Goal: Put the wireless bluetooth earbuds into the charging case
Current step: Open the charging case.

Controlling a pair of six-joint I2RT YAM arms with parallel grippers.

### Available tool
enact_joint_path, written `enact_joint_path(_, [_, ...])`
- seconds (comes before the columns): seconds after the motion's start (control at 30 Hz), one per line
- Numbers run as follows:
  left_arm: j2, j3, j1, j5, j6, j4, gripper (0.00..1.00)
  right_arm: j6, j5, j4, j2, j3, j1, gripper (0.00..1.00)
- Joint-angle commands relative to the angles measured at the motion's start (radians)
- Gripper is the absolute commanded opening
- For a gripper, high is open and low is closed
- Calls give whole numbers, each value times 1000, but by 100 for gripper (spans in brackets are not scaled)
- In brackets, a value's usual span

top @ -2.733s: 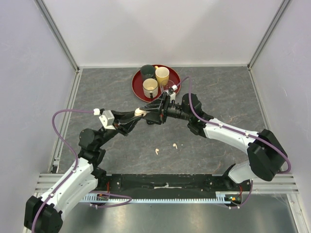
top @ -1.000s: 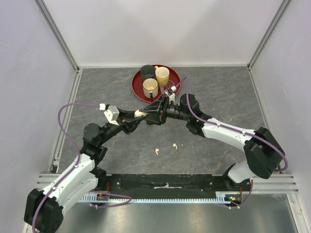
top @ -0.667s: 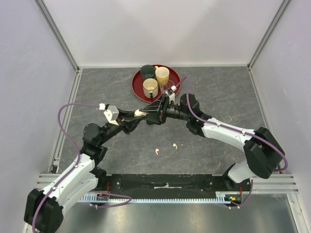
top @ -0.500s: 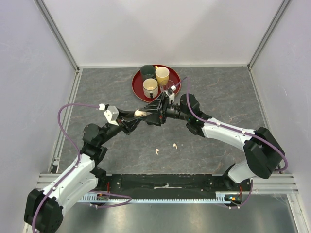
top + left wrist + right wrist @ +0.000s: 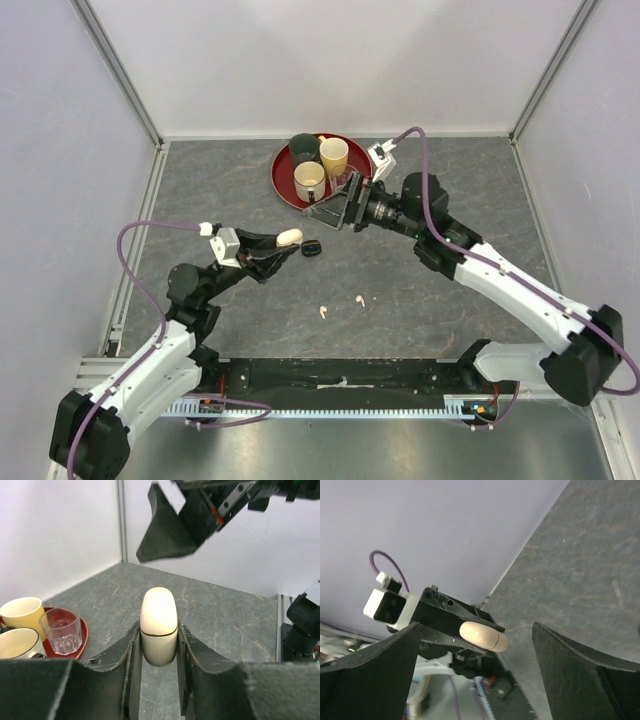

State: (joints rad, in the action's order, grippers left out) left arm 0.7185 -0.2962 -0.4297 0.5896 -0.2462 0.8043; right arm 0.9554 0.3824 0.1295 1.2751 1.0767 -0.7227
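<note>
The left gripper (image 5: 158, 647) has its jaws clamped on the sides of the smooth cream-white oval charging case (image 5: 289, 237), its lid seam shut. Beyond the case, the right gripper (image 5: 340, 208) hangs with jaws spread wide, holding nothing. Two cream-white short-stemmed earbuds (image 5: 323, 312) lie on the grey stone-patterned bench (image 5: 200, 180), nearer the arm bases than the case. I judge it best to keep the case level and firm while the right jaws lift the lid, then fetch one earbud.

Glossy cream plastic case (image 5: 158, 625), rough matt black fingers (image 5: 102, 682), marbled grey tabletop (image 5: 220, 180)
</note>
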Motion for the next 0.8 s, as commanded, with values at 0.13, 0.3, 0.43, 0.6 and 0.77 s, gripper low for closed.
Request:
enact_joint_path(0.13, [139, -44, -3, 180, -116, 293, 2, -558, -10, -275, -63, 81, -24, 98])
enact_joint_path(0.3, [193, -49, -1, 197, -153, 369, 2, -644, -27, -312, -48, 94, -73, 98])
enact_joint_path(0.43, [187, -47, -3, 187, -153, 383, 2, -653, -16, -329, -22, 111, -90, 98])
enact_joint_path(0.6, [167, -50, -3, 207, -133, 356, 2, -639, -62, -329, -2, 121, -95, 98])
enact_joint_path(0.77, [145, -43, -3, 230, -119, 331, 2, -604, -65, -308, 7, 143, -95, 98])
